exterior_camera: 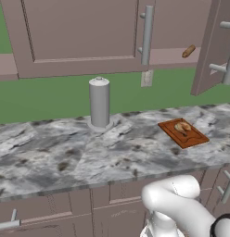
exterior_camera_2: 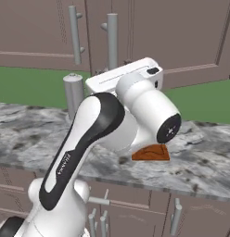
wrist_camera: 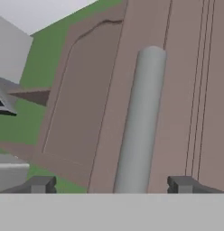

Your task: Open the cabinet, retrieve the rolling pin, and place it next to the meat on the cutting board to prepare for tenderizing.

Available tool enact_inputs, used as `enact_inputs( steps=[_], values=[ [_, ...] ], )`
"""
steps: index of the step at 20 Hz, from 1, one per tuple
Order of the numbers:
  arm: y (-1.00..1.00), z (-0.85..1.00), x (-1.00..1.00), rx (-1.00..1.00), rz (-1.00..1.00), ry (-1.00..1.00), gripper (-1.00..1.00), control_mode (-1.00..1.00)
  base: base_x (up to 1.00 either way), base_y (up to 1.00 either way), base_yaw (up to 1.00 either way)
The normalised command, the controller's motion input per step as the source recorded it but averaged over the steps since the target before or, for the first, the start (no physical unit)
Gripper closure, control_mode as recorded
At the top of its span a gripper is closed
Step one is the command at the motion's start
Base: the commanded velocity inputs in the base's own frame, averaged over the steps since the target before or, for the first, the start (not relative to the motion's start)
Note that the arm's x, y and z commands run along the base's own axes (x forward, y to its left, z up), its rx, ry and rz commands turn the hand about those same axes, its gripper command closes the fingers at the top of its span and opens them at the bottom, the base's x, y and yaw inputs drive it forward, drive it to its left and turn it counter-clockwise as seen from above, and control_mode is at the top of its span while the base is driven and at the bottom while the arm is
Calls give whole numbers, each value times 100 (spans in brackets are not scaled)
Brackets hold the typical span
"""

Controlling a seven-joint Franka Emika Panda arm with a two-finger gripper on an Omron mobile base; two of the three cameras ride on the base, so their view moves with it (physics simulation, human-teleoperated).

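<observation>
Rolling pin (exterior_camera: 188, 51) sits up on the shelf inside the cabinet (exterior_camera: 84, 32) — we can see it lying tilted in the open section, just left of the swung-out door (exterior_camera: 213, 46) in the left base view. Below it on the marbled counter (exterior_camera: 66, 152), the cutting board (exterior_camera: 183, 132) lies flat with the meat (exterior_camera: 182, 127) curled up on top of it, well apart from the pin overhead.

Our gripper (wrist_camera: 112, 184) is up close to a cabinet door, and the hand view has one long grey bar handle (wrist_camera: 140, 122) running right between the two fingertips (wrist_camera: 40, 184). They stand spread wide on either side of the bar, not touching it and holding nothing.

Further left on the counter, the tall grey cylinder (exterior_camera: 99, 102) stands upright near the green backsplash (exterior_camera: 47, 95). In the right base view our arm covers most of the board — just a reddish corner (exterior_camera_2: 151, 153) peeks out under it.
</observation>
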Motion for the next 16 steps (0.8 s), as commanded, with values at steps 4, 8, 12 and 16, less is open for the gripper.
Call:
enact_inputs(
  steps=[4, 8, 12, 16],
  values=[
    [5, 13, -96, -25, -6, -19, -100, -100, 0, 0, 0],
    [40, 8, -69, -29, -19, -11, -100, -100, 0, 0, 0],
    [66, 0, -21, -30, -26, -1, -100, -100, 0, 0, 0],
    [70, 0, -18, -30, -24, -1, -100, -100, 0, 0, 0]
  ],
)
